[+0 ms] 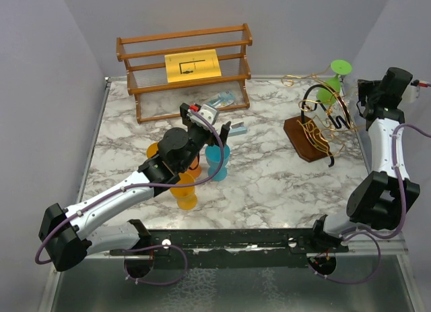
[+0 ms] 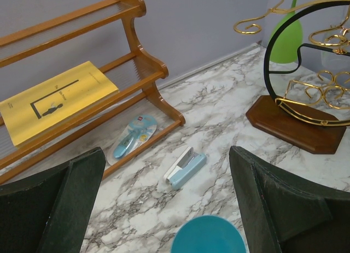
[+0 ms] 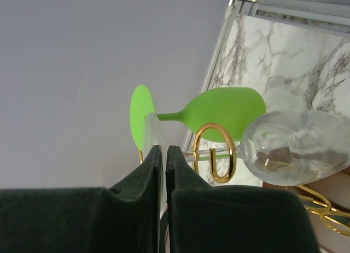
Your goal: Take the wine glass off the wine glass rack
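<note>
While left fingers (image 2: 60, 204) gape above marble table (image 2: 219, 100), right fingers (image 3: 143, 179) seemingly pinching wine glass (image 3: 295, 149)

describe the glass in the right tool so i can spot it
Look to the wire rack on its dark wooden block at the table's right side. Two glasses hang from it: yours is the clear glass, foot pinched in the right tool, beside the green glass.

Clear wine glass (image 3: 295, 146); green glass (image 3: 224, 108); gold-black rack (image 2: 301, 124).

Bright even light, soft shadows, sharp top view, wrist views blurred on near hand fingers (image 2: 52, 209).
</note>
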